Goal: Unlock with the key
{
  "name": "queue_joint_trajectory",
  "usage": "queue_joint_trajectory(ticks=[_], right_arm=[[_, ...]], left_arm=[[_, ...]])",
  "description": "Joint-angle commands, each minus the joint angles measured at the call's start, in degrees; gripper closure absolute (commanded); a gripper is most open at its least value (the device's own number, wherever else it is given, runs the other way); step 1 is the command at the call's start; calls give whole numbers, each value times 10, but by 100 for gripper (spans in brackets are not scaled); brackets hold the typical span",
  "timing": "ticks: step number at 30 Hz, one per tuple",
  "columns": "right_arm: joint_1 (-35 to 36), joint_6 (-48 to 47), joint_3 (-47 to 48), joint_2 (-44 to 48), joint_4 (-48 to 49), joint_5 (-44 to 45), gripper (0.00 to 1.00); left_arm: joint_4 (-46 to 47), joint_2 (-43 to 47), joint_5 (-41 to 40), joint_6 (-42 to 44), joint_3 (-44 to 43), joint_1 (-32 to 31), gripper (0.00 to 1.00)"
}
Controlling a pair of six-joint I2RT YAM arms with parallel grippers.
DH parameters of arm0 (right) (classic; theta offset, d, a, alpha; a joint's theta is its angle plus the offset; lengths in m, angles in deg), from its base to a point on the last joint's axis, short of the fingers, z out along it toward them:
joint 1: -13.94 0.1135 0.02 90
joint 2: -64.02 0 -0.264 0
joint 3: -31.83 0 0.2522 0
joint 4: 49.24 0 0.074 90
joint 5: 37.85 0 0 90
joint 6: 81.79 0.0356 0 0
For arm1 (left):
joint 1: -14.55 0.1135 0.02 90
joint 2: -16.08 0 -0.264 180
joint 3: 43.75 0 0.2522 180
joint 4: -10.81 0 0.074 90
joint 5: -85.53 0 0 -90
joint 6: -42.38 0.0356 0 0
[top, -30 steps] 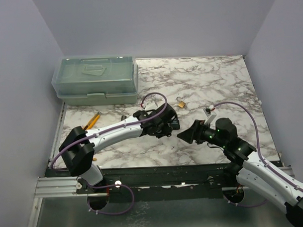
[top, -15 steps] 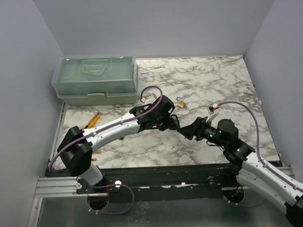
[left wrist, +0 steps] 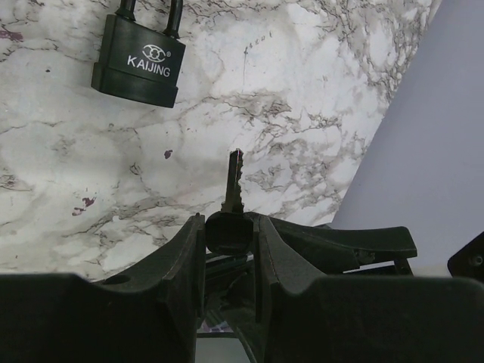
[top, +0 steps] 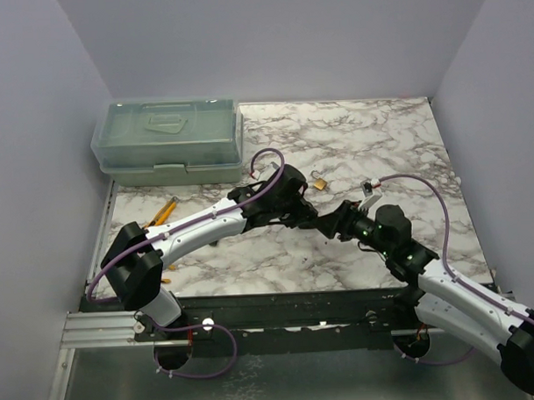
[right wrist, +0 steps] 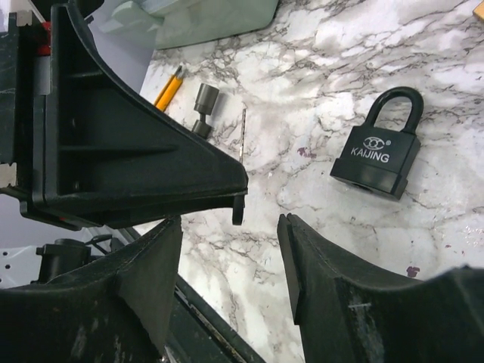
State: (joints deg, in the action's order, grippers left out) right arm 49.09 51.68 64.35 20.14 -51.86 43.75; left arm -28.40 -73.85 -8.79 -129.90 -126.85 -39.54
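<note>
My left gripper is shut on the round black head of the key, whose thin metal blade points out over the marble. A black KAIJING padlock lies flat on the table ahead of it, shackle pointing away. In the right wrist view the same padlock lies to the right. My right gripper is open, and the tip of the left gripper's finger hangs just beyond its gap. From above, the left gripper and the right gripper meet tip to tip at mid-table.
A small brass padlock lies just behind the grippers. A pale green lidded toolbox stands at the back left. Yellow-handled pliers lie by the left edge. A black socket piece lies beside them.
The right gripper has swung forward until it meets the left gripper's tip, its jaws narrowing a little. The left gripper has shifted slightly right and back, still holding the key.
</note>
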Motion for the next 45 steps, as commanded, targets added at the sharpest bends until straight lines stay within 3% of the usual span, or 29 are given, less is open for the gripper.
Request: queue_joint_trajectory(ticks=[1, 21, 25, 31, 33, 37, 39, 41, 45], right_arm=[[3, -7, 0, -12, 41, 38, 42], [2, -20, 11, -59, 87, 80, 62], [2, -23, 16, -67, 87, 81, 71], [3, -22, 17, -75, 87, 81, 93], [3, -24, 20, -73, 80, 81, 99], [2, -24, 28, -60, 48, 102, 100], [2, -20, 31, -48, 26, 113, 100], [2, -16, 32, -32, -2, 128, 100], [3, -1, 30, 13, -73, 167, 100]], left_arm=[[20, 4, 19, -9, -4, 2, 100], [55, 4, 40, -22, 13, 4, 100], [57, 1, 43, -23, 13, 5, 100], [60, -2, 43, -20, 15, 6, 96], [61, -3, 43, -13, 15, 6, 87], [60, 5, 48, -1, 26, 6, 41], [60, 11, 48, 10, 32, 7, 27], [58, 15, 48, 26, 39, 9, 21], [36, 13, 48, 68, 44, 12, 18]])
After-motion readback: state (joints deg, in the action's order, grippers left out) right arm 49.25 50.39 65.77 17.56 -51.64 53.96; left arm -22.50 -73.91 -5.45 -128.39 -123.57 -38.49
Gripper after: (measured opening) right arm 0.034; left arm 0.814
